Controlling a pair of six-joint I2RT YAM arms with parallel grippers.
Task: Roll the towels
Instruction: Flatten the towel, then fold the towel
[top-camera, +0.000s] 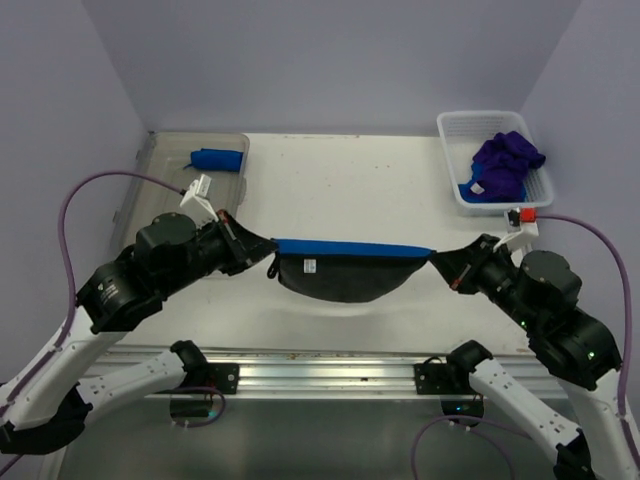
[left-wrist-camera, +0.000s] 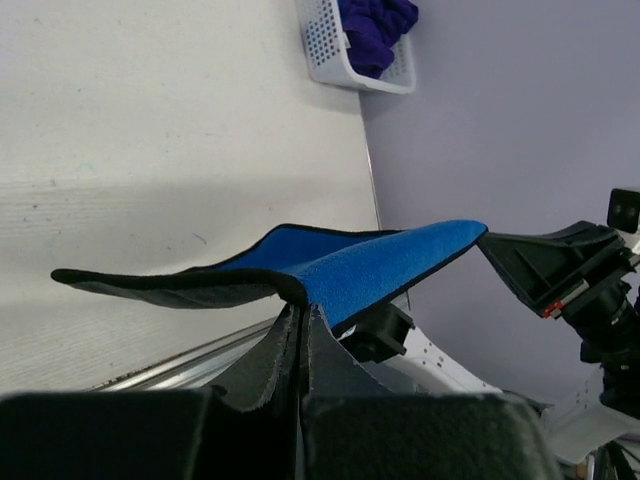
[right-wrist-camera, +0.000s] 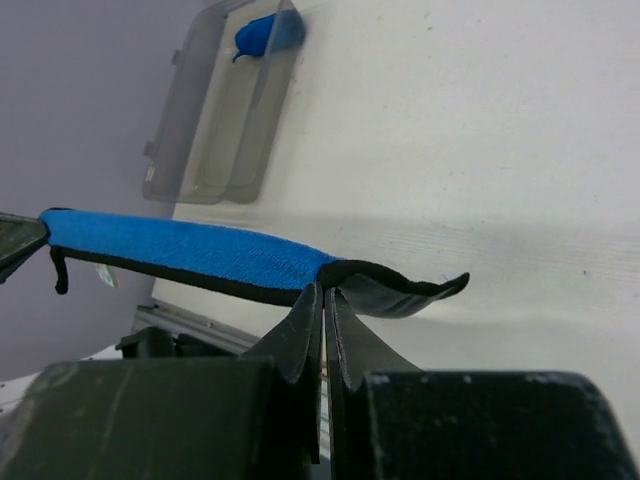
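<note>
A blue towel with dark edging hangs stretched in the air between my two grippers, above the table's near half. Its top edge runs level and its middle sags toward me. My left gripper is shut on the towel's left corner. My right gripper is shut on the right corner. A rolled blue towel lies in the clear bin at the back left. Several purple towels are piled in the white basket at the back right.
The clear plastic bin sits at the table's back left edge, the white mesh basket at the back right. Lavender walls close in the table on three sides. A metal rail runs along the near edge by the arm bases.
</note>
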